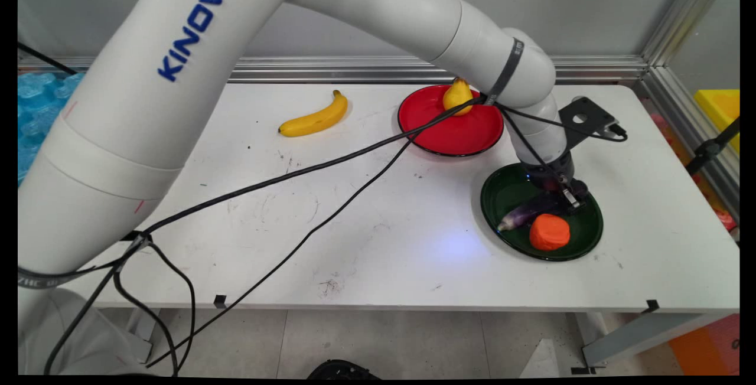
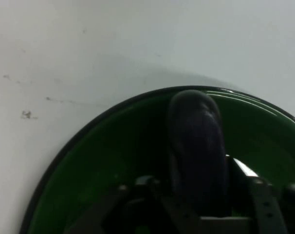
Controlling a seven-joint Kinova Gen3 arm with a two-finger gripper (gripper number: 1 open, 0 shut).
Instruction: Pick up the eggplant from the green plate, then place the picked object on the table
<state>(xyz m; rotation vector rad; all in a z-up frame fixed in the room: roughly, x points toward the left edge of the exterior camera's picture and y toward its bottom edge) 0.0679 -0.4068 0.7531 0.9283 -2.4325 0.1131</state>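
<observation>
The gripper (image 1: 560,195) is down inside the green plate (image 1: 585,232), at the plate's far side, with its fingers closed around the thick end of a purple eggplant (image 1: 522,214). In the hand view the eggplant (image 2: 196,146) runs straight up from between the fingers, and the green plate (image 2: 108,141) curves around it.

On the same plate, just beside the eggplant on the near side, lies an orange lump (image 1: 549,232); whether the two touch is hard to tell. The eggplant's thin pale tip points toward the plate's left rim.

Behind and to the left of the green plate sits a red plate (image 1: 443,134), close to it but apart. A yellow pear (image 1: 458,96) stands at the far side of the red plate, crossed by a black cable (image 1: 331,163). A banana (image 1: 316,118) lies alone on the white table (image 1: 384,237), well to the left of the red plate.

Two black cables hang from the wrist and sweep across the table's middle toward the lower left, passing over the red plate's near rim.

The wrist hides the far rim of the green plate in the main view, and the fingertips themselves are dark and hard to make out there. In the hand view the orange lump is out of sight.
</observation>
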